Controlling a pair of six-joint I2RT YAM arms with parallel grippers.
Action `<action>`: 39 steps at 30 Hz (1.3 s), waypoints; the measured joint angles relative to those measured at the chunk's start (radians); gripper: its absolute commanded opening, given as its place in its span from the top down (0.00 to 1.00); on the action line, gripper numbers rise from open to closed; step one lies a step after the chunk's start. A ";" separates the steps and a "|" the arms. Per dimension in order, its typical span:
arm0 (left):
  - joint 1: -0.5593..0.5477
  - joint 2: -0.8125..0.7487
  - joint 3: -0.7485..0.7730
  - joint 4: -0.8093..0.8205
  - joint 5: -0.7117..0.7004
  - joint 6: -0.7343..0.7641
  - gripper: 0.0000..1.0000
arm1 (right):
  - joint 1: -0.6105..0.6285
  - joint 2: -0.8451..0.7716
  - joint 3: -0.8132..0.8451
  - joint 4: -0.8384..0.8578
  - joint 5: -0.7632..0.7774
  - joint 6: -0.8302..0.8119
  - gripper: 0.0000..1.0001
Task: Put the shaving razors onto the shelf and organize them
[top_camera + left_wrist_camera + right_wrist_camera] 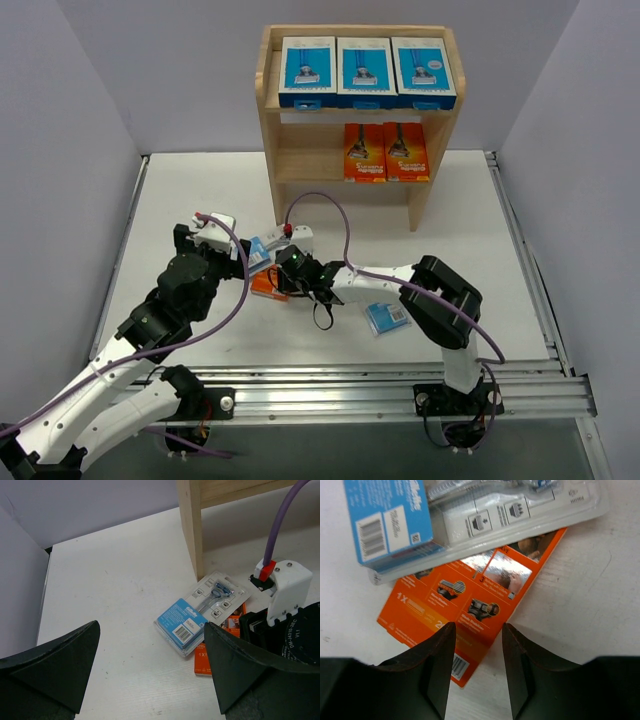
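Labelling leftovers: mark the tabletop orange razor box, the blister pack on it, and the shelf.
orange razor box (455, 600), right wrist view, printed face.
blister pack (179, 622), left wrist view, blue label.
shelf (268, 130), top external view, left side panel.

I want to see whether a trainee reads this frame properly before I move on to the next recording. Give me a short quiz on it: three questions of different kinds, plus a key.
1. How many blue boxes stand on the top tier of the shelf?
2. True or false: on the table, near the shelf's foot, the clear blister pack lies partly on top of an orange box.
3. The right gripper hangs over: A) the shelf; B) that orange box; C) a blue box.
Key: 1) three; 2) true; 3) B.
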 measured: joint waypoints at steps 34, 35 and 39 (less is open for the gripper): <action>0.000 -0.014 0.000 -0.003 -0.017 -0.010 0.06 | 0.094 -0.325 -0.277 -0.188 0.157 0.086 0.41; 0.000 -0.016 0.000 -0.004 -0.032 -0.013 0.06 | 0.100 -0.314 -0.237 -0.192 0.162 0.076 0.39; 0.001 -0.054 0.000 -0.008 -0.111 -0.024 0.06 | 0.112 -0.221 -0.047 -0.183 0.176 0.031 0.33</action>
